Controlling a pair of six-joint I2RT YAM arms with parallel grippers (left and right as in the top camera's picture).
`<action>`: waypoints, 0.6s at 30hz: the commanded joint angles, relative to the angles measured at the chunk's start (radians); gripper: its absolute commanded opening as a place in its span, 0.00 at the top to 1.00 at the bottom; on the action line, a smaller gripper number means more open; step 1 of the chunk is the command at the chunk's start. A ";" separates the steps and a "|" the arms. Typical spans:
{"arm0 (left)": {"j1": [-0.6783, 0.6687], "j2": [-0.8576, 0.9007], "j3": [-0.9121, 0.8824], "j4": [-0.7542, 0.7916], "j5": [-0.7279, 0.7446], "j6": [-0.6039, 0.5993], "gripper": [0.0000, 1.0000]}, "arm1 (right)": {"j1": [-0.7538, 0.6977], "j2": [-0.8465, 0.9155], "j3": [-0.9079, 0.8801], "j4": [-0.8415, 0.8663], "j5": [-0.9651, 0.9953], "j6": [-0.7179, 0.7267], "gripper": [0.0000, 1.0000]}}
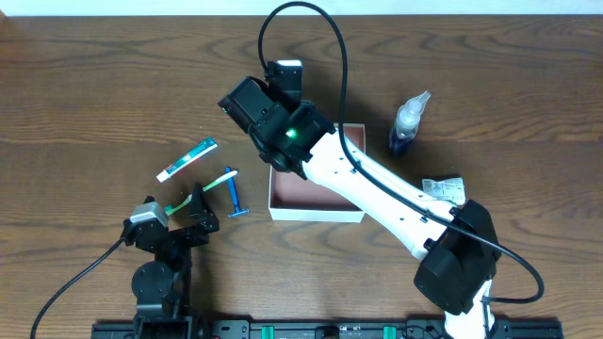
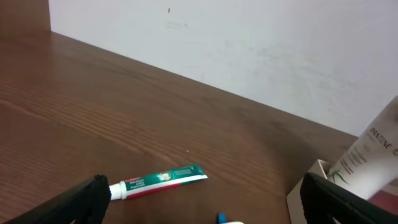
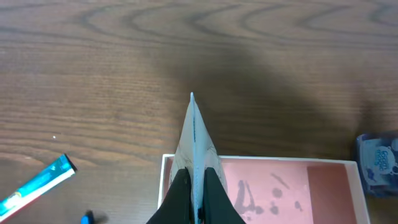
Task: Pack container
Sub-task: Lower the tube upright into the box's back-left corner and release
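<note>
The container (image 1: 316, 213) is a shallow white-walled box with a reddish-brown floor, partly under my right arm. It also shows in the right wrist view (image 3: 280, 163). My right gripper (image 1: 283, 85) is shut on a white Pantene tube (image 3: 193, 140), held above the container's far left corner. The tube also shows in the left wrist view (image 2: 372, 158). My left gripper (image 2: 208, 200) is open and empty, well above the table, with a toothpaste tube (image 2: 158, 180) just beyond its fingers. In the overhead view the left gripper (image 1: 202, 215) is left of the container.
The toothpaste tube (image 1: 187, 158) lies left of the container, with a green-and-white toothbrush (image 1: 203, 186) and a blue razor (image 1: 234, 194) nearer it. A spray bottle (image 1: 407, 122) stands at the right, with a wipes packet (image 1: 443, 190) nearby.
</note>
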 commanded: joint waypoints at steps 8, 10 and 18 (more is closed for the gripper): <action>0.003 -0.004 -0.023 -0.034 -0.008 0.013 0.02 | -0.010 -0.008 -0.010 0.045 -0.001 0.017 0.99; 0.003 -0.004 -0.023 -0.034 -0.008 0.013 0.02 | -0.010 -0.008 -0.019 0.051 -0.001 0.020 0.99; 0.003 -0.004 -0.023 -0.034 -0.008 0.013 0.02 | -0.014 -0.008 -0.037 0.071 -0.001 0.020 0.99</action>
